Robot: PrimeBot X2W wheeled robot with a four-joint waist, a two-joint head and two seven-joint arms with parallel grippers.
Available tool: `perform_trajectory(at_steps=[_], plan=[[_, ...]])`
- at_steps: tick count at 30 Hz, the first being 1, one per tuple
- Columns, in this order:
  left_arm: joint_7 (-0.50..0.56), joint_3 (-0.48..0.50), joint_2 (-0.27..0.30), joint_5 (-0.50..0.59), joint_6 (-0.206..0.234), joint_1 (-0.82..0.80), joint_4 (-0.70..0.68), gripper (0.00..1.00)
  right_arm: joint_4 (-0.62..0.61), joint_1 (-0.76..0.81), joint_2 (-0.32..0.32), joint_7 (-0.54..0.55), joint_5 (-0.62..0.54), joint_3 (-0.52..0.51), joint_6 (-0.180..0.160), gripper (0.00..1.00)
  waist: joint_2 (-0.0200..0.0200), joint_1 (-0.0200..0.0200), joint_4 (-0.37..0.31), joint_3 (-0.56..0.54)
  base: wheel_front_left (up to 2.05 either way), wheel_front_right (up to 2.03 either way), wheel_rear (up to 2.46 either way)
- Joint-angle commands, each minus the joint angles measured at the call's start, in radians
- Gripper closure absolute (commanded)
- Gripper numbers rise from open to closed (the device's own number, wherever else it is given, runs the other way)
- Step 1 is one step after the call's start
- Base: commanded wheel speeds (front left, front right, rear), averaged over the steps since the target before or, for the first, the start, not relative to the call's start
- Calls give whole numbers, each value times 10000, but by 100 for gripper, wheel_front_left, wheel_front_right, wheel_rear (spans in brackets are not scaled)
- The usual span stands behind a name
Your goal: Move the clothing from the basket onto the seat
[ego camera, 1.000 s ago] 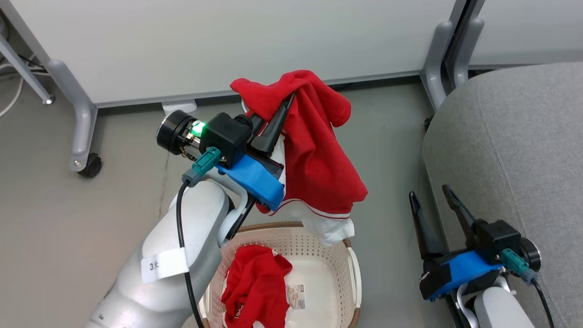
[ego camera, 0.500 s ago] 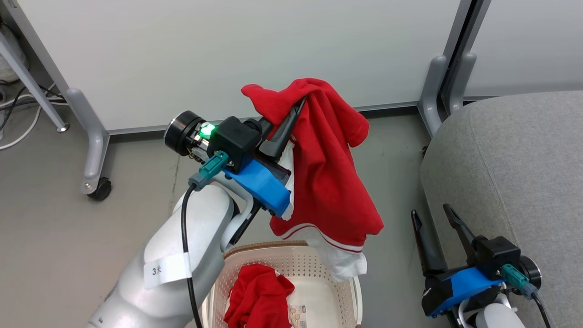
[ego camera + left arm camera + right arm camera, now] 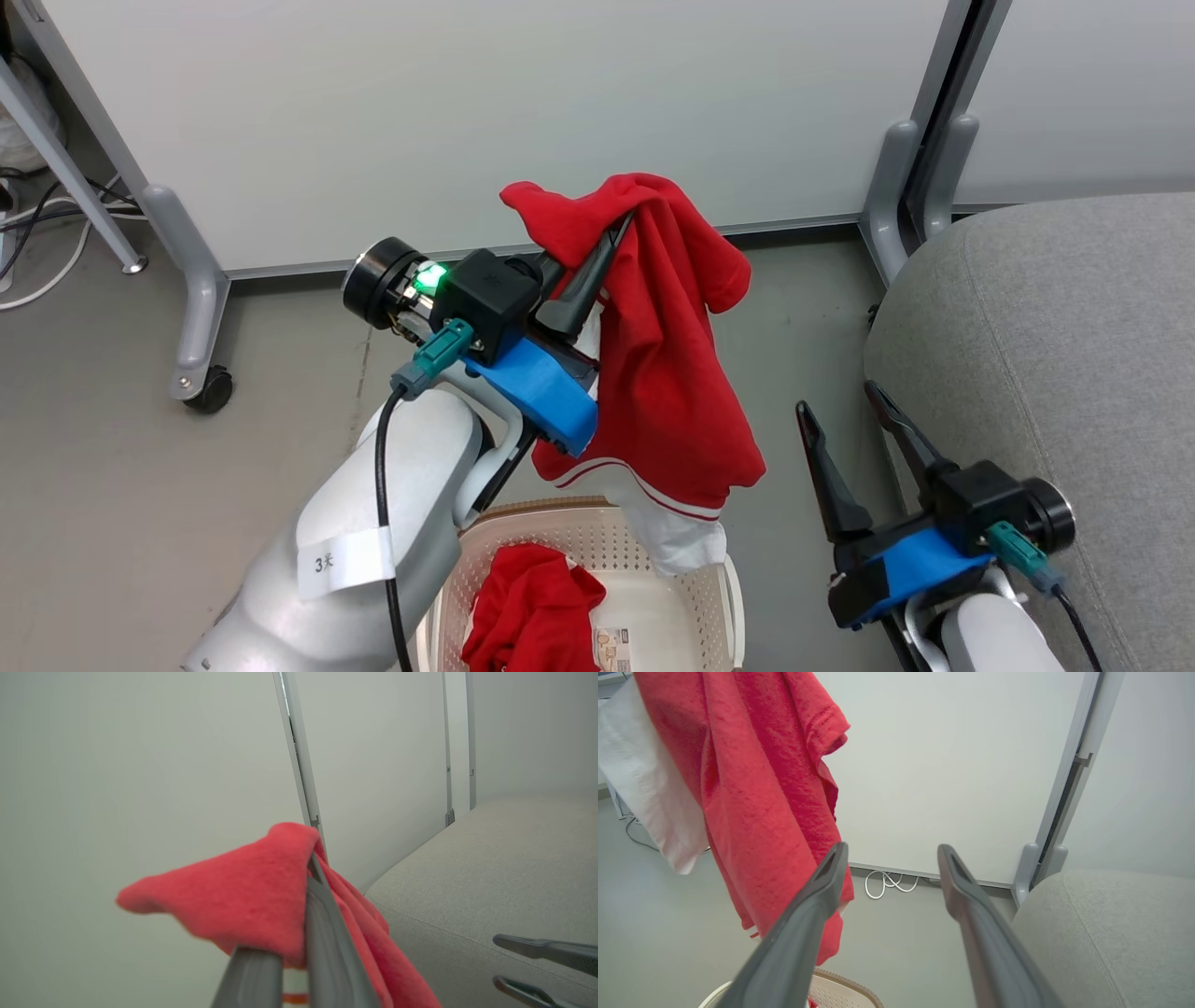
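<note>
Step in hand: transfer of the first garment [image 3: 667, 373]. It hangs clear of the basket [image 3: 579, 509], pinched at its top edge by the clenched left hand [image 3: 624, 224]. The second garment [image 3: 532, 607] lies in the basket, below that hand. Next move, as judged: grip it with the right hand too, then release the left. The right hand [image 3: 837, 397], fingers spread wide, holds nothing.

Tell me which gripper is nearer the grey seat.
Right. The right gripper sits open just beside the seat; the left gripper, shut on a red garment, is up by the basket, farther off.
</note>
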Motion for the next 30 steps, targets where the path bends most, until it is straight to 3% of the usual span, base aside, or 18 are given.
perform_trajectory(at_steps=[1,18,30], plan=[[9,22,45,-19,72,39,-69,100,-100,-243,-40,-60,-92,170,5,0,-1,0,-1,19,0,0,0],[-75,-161,-20,-75,103,-199,-102,100,155,-2469,-627,-60,113,2921,3,0,-1,0,161,263,0,0,0],[-148,-427,-198,-87,54,-455,-70,100,1812,-4263,-371,-52,55,3519,3,0,-1,0,393,588,0,0,0]])
